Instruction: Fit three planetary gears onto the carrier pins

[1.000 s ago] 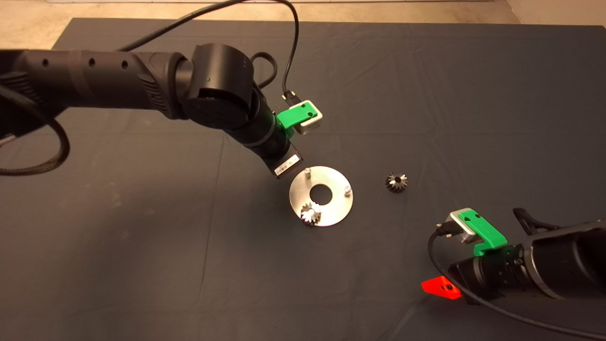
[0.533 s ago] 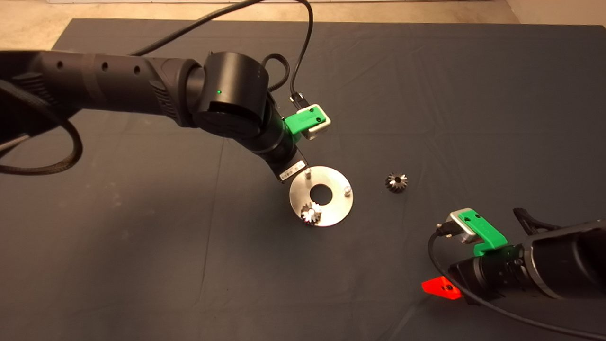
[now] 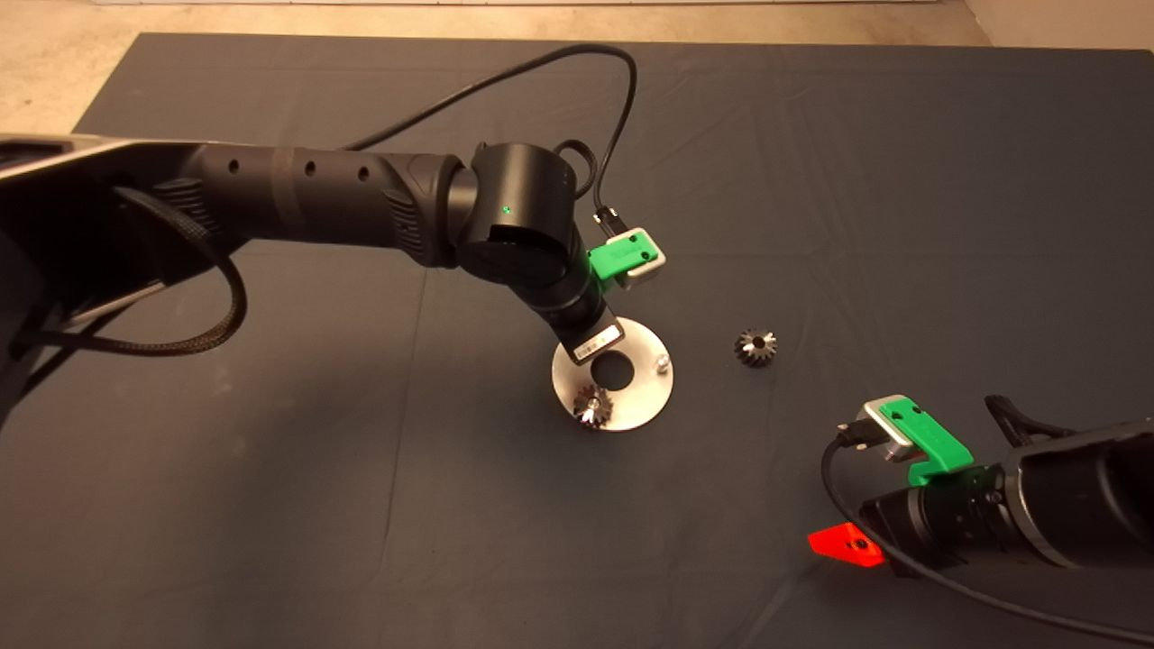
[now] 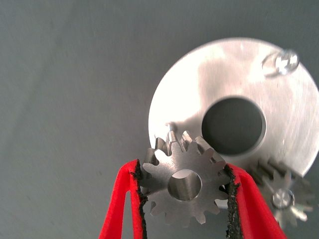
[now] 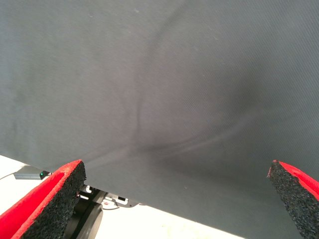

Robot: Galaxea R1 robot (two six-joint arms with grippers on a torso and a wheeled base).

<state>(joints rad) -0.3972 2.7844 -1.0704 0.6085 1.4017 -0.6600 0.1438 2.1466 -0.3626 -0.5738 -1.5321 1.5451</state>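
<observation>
The left gripper [image 4: 184, 191] is clamping one of the planetary gears [image 4: 185, 185] across its toothed rim, flat face up, bore open and unobstructed. This held gear is hovering over the round plate [image 3: 642, 397], near the middle of the mat [image 3: 270, 505], its bore just short of one of the carrier pins [image 4: 171, 130]. A second gear [image 3: 592, 406] is sitting on its pin at the plate's edge facing the mat's near edge; a third gear [image 3: 755, 347] is lying loose on the mat towards the right edge. One bare pin [image 3: 663, 362] is standing free.

Judgement: the gear is rigid, dense steel, smooth and likely slippery; the tooth-tip hold is sound but offers little tolerance for tilt.

The left arm is reaching in from the left edge, wrist angled steeply down. The right gripper [image 5: 174, 199], fingers spread wide and empty, is waiting near the near-right corner.
</observation>
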